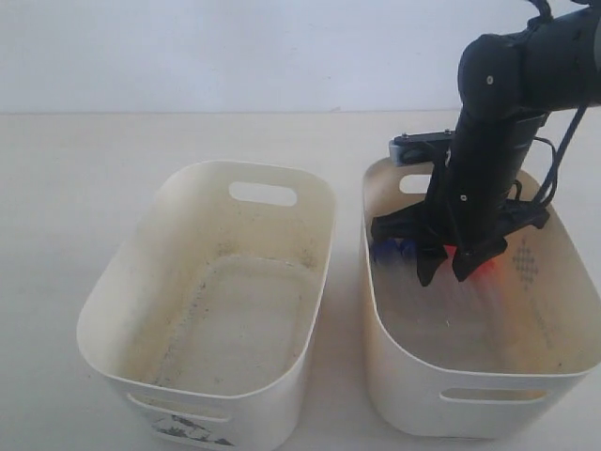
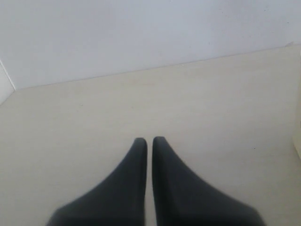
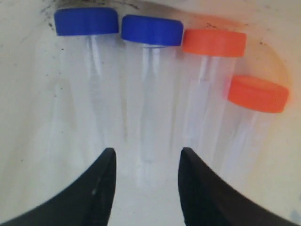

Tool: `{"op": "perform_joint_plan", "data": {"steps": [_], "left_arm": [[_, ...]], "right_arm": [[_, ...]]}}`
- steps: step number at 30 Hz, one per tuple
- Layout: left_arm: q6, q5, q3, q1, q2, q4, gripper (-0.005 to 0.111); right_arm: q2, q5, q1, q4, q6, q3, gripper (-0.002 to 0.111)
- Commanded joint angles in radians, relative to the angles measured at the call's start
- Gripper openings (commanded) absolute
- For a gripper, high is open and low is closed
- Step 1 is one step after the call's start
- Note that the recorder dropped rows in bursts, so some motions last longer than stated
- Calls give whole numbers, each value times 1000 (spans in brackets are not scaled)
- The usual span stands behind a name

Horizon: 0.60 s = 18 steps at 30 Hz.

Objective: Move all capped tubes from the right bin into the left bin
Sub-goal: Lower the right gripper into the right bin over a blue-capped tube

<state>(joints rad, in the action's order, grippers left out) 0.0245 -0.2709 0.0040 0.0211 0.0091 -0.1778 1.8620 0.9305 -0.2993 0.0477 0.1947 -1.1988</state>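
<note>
Several clear capped tubes lie side by side on the floor of the right bin. In the right wrist view two have blue caps and two have orange-red caps. My right gripper hangs open inside that bin, its fingertips astride the bottom end of the second blue-capped tube with nothing held. The left bin stands with nothing in it and a dark mark on its front. My left gripper is shut over bare tabletop and is out of the exterior view.
The two bins stand close together on a cream tabletop. The right arm reaches down over the right bin's back wall. In the exterior view, blue and red caps peek out beside the gripper.
</note>
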Motion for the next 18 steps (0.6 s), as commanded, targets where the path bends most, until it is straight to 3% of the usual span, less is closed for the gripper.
{"op": "perform_joint_plan", "data": {"steps": [1, 9, 18], "left_arm": [[12, 10, -4, -1, -1, 1, 4], [12, 10, -4, -1, -1, 1, 4], [12, 10, -4, -1, -1, 1, 4]], "right_arm": [[-4, 8, -1, -15, 5, 2, 40], [-4, 68, -13, 18, -22, 2, 40], [-4, 16, -82, 15, -22, 2, 40]]}}
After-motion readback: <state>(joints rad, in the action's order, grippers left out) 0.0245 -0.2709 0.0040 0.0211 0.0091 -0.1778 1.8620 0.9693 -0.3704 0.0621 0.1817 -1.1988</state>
